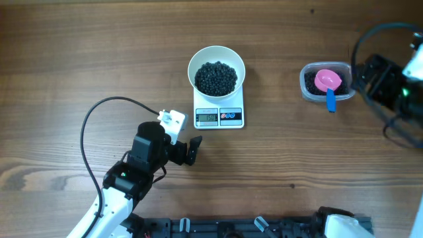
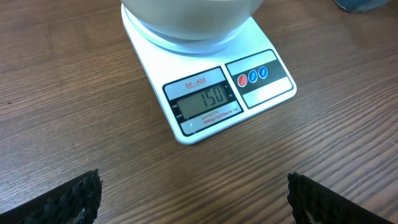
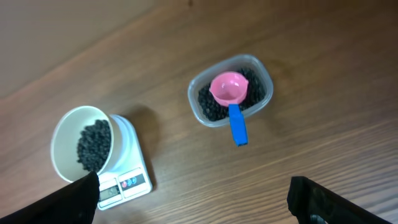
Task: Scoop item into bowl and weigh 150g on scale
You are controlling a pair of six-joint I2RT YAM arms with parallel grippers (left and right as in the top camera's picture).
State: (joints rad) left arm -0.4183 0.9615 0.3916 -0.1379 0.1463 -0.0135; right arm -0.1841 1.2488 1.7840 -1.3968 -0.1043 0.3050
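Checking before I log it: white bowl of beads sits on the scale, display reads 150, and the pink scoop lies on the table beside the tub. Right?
No: the pink scoop rests inside the tub, not beside it, as the right wrist view shows. The rest holds.

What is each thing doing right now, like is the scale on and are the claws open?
scale, switched on, display shows 150
bowl, sitting on the scale, holding beads
beads, some in the bowl, some in the tub
tub, uncovered, holding beads and scoop
scoop, resting in the tub, not held
left gripper, open, empty
right gripper, open, empty
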